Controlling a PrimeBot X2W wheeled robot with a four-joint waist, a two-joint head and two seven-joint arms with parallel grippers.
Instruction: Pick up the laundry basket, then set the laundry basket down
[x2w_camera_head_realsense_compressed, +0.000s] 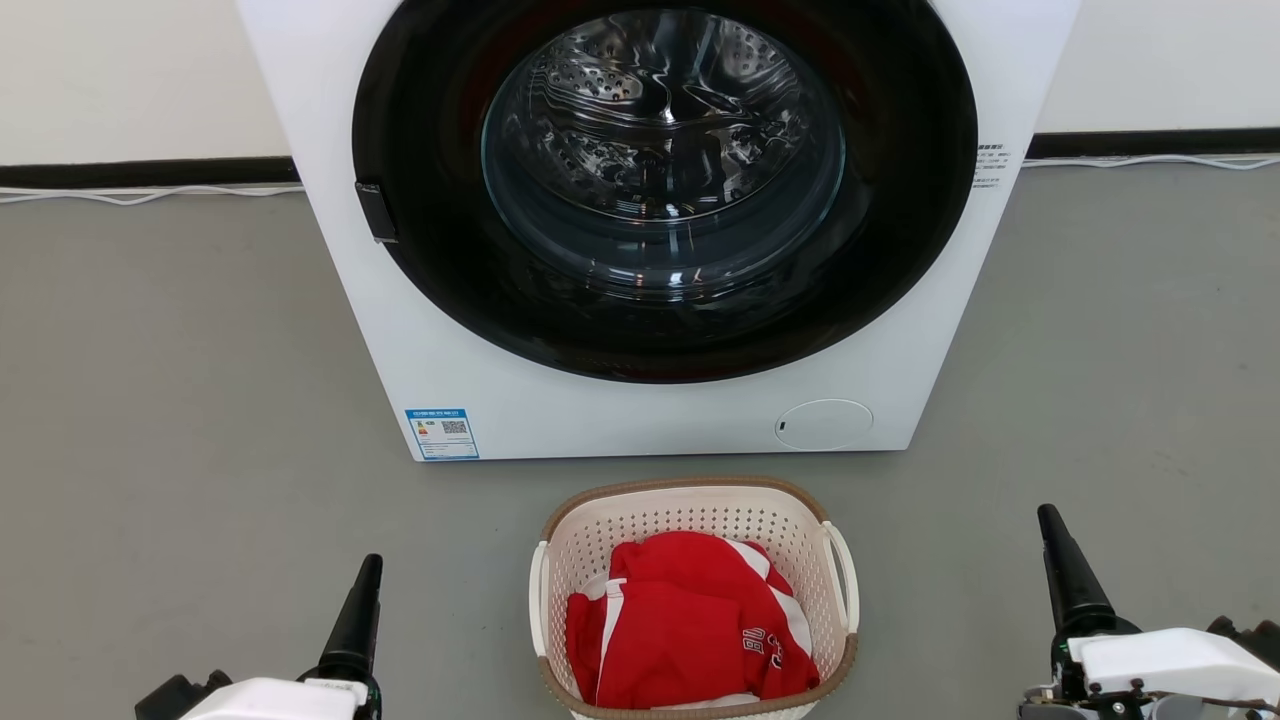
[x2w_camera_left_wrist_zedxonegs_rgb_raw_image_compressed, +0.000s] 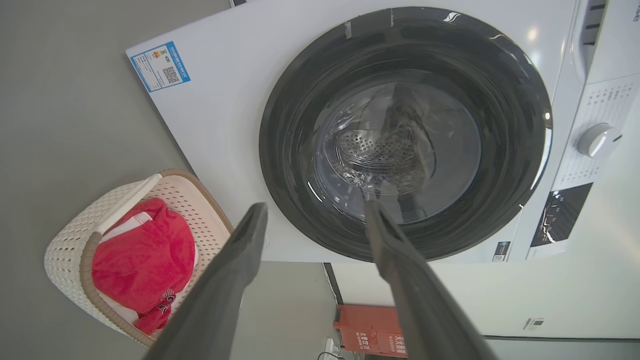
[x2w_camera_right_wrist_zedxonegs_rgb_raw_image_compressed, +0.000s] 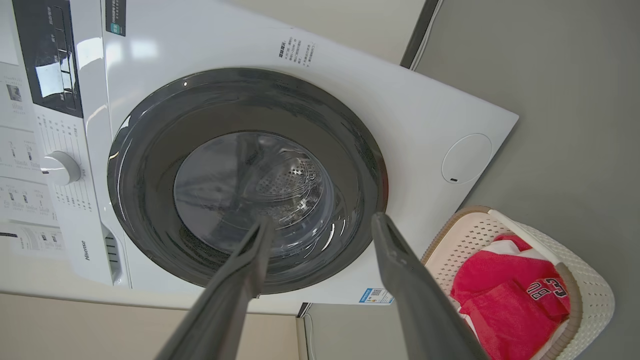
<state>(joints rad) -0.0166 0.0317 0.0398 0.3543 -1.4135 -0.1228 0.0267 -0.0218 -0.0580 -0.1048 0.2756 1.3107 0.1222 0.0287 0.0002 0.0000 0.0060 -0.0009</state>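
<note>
The laundry basket (x2w_camera_head_realsense_compressed: 690, 487), cream-white and perforated with a brown rim and white loop handles, stands on the grey floor just in front of the washing machine. A red and white garment (x2w_camera_head_realsense_compressed: 690, 630) lies inside it. My left gripper (x2w_camera_head_realsense_compressed: 368, 570) hovers to the basket's left, apart from it, and my right gripper (x2w_camera_head_realsense_compressed: 1048, 518) hovers to its right, also apart. In the left wrist view the left gripper (x2w_camera_left_wrist_zedxonegs_rgb_raw_image_compressed: 314, 206) is open and empty, with the basket (x2w_camera_left_wrist_zedxonegs_rgb_raw_image_compressed: 67, 250) off to one side. The right gripper (x2w_camera_right_wrist_zedxonegs_rgb_raw_image_compressed: 322, 221) is likewise open and empty beside the basket (x2w_camera_right_wrist_zedxonegs_rgb_raw_image_compressed: 592, 285).
A white front-loading washing machine (x2w_camera_head_realsense_compressed: 640, 420) with a shut dark round door (x2w_camera_head_realsense_compressed: 660, 300) stands right behind the basket. A white cable (x2w_camera_head_realsense_compressed: 150, 195) runs along the wall's base. Grey floor (x2w_camera_head_realsense_compressed: 180, 400) lies on both sides. A red box (x2w_camera_left_wrist_zedxonegs_rgb_raw_image_compressed: 370, 332) sits by the wall.
</note>
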